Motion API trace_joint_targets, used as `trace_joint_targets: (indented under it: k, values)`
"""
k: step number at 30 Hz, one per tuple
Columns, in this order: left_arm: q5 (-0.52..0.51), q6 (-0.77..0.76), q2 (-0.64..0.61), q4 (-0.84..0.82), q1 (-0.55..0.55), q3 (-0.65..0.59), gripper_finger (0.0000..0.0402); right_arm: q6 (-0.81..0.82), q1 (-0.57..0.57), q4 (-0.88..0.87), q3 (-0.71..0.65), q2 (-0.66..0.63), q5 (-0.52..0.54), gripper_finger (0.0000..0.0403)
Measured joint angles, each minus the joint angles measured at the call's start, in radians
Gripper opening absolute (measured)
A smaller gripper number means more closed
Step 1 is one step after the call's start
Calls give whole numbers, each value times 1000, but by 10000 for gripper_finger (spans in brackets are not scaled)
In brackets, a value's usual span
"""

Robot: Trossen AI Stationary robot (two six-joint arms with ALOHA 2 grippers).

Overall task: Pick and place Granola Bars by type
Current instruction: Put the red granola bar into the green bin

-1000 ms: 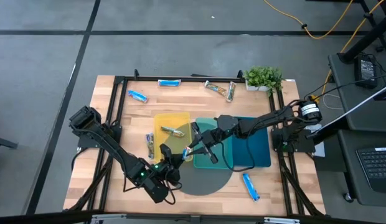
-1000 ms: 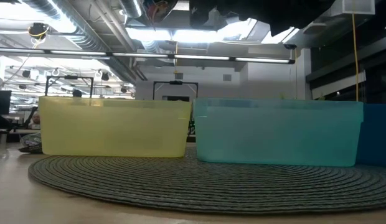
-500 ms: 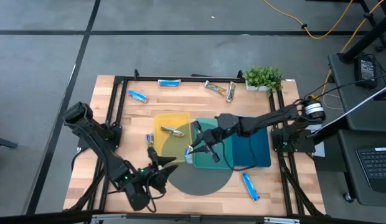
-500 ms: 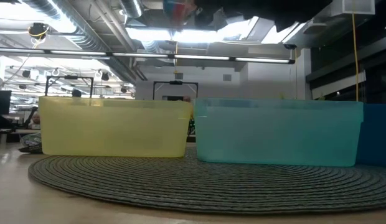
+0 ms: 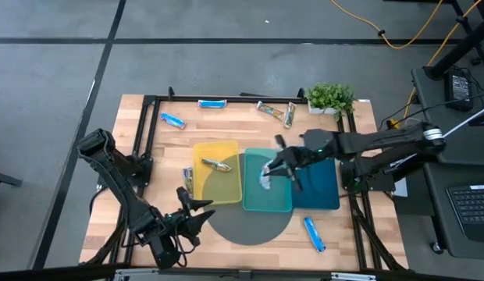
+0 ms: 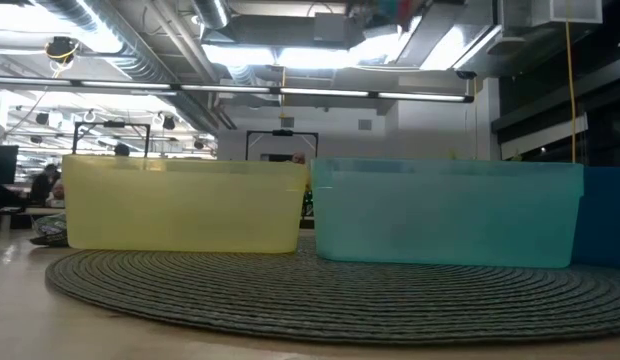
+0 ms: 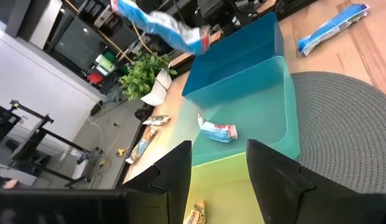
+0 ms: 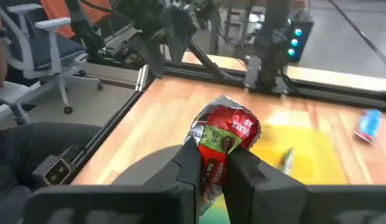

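Granola Bars mostly lie on the tabletop (two sit in trays); right fingers pinch one, left fingers spread empty.

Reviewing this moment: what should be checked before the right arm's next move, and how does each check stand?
1. Grip: right gripper fingers shut on the held bar: ok.
2. Position: held bar is over the teal tray in the high view: ok.
3. Type match: the teal tray holds a blue-and-white bar; the held bar looks similar: probably ok.
4. Height above the tray: well above the rim: ok.
5. Left gripper open at the round mat's front-left edge, by the yellow tray's front edge: ok.
6. Sorting finished: not ok; a blue bar and others lie on the table.
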Motion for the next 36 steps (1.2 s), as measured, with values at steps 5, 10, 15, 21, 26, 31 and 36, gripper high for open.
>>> trace_joint_targets:
  k: [5, 10, 15, 21, 26, 31, 36]
  values:
    - [-1, -16, 0, 1, 3, 0, 144, 26, 4, -118, 0, -84, 82, 49]
    - [-1, -15, 0, 0, 3, 0, 144, 33, 4, -153, 0, -104, 121, 49]
    - [-1, -15, 0, -14, 3, 0, 143, 73, 4, -200, 0, -103, 199, 49]
    - [-1, -15, 0, -14, 3, 0, 143, 150, 4, -252, 0, -125, 225, 49]
    - [-1, -14, 0, -17, 12, 0, 143, 222, 3, -300, 0, -135, 281, 49]
    - [0, 4, 0, -20, 34, 0, 143, 303, 3, -372, 0, -134, 401, 49]
    - [17, 5, 0, -29, 59, 0, 143, 345, 3, -453, 0, -134, 473, 49]
